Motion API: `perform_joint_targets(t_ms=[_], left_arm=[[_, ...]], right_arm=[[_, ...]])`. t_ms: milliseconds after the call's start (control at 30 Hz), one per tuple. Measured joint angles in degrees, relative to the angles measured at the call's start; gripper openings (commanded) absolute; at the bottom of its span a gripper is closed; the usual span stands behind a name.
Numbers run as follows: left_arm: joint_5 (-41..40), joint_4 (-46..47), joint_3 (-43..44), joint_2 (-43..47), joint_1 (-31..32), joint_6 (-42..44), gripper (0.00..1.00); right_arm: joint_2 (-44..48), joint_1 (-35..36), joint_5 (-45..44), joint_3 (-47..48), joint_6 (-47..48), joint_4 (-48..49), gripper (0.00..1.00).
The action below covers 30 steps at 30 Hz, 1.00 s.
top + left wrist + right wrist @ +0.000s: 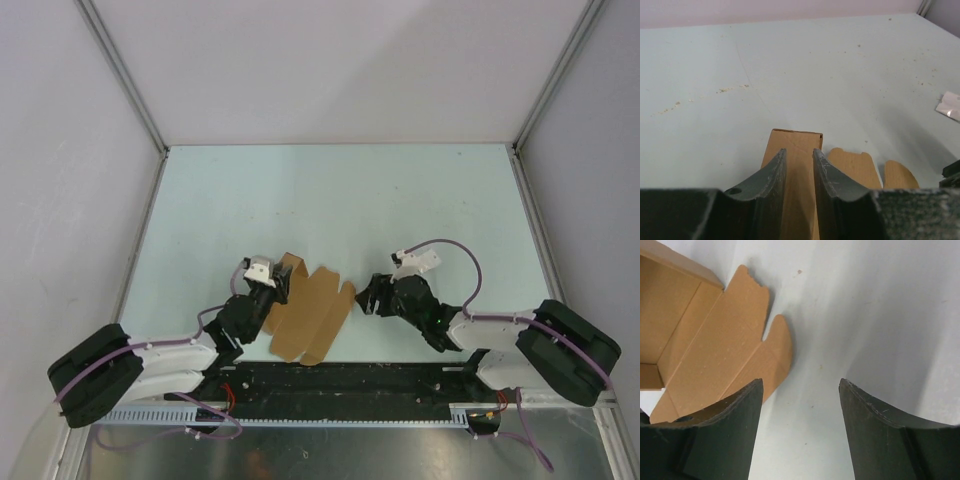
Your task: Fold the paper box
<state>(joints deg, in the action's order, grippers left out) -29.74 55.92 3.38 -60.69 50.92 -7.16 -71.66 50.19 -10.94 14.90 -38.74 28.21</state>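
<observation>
The left gripper (268,292) sits raised over the left end of the paper box (312,312), close to the near edge of the pale table (400,200). From its wrist camera the two fingers (771,176) are drawn close, with only a narrow slot between them. A tan panel of the box (796,142) shows through that slot and spreads wider than it on both sides. Whether the fingers are pinching the cardboard or merely resting over it, I cannot tell.

The box lies between the two arms, mostly still a flat die-cut sheet. Its rounded tabs point away from the arms and a flap at its left end stands raised beside the left gripper. In the right wrist view a corner of it is folded up, with two low walls meeting around a bit of floor (670,315).

The right gripper (366,298) is just beside the box's right edge, its jaws spread wide and gripping nothing. One finger (740,430) overlaps the edge of a tabbed flap in that view; the other stands over bare table.
</observation>
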Motion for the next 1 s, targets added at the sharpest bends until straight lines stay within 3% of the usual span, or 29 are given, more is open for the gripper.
perform_joint_targets(t_ms=[367,733,1000], left_arm=[[-0.02,-0.52,-0.02,0.92,0.00,-0.39,0.34],[-0.07,-1.05,-0.04,0.90,0.00,-0.39,0.35],[-0.09,-1.22,-0.04,0.90,0.00,-0.37,0.35]], right_arm=[[-11.06,-10.78,18.71,0.92,7.28,13.20,0.65],[-26.38,-12.22,31.17,4.52,6.82,30.38,0.54],[-28.70,-12.68,33.92,4.52,6.23,33.11,0.46]])
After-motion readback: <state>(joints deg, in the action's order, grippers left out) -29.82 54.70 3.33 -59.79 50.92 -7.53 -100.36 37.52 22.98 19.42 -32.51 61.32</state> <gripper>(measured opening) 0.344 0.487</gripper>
